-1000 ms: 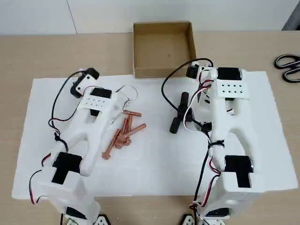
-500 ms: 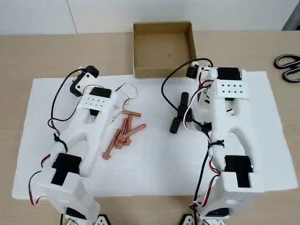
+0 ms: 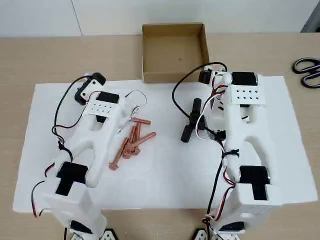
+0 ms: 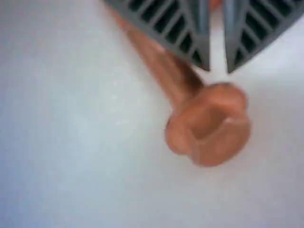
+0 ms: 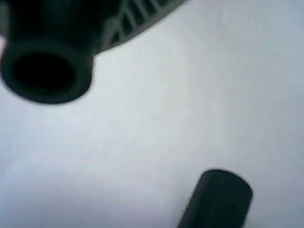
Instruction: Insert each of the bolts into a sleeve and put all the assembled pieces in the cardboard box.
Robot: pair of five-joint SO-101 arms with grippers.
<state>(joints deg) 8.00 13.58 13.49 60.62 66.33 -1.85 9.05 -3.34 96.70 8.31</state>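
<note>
Hovering just above a bolt [image 4: 207, 127], my left pincer [image 4: 217, 64] was all but together, while my right pincer [image 3: 195, 116] clamped a sleeve [image 5: 45, 72], a second sleeve [image 5: 217, 200] near it.

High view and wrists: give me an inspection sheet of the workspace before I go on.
Surface: white sheet on a wooden table.
Job's things: copper bolts piled on the sheet; black sleeves apart from them; cardboard box empty.
Clutter: scissors on the table, off the sheet.
Grippers: left gripper over a bolt; right gripper by a sleeve.
Cables: black cable loops over the sheet near the sleeves.
Surroundings: white wall behind.
</note>
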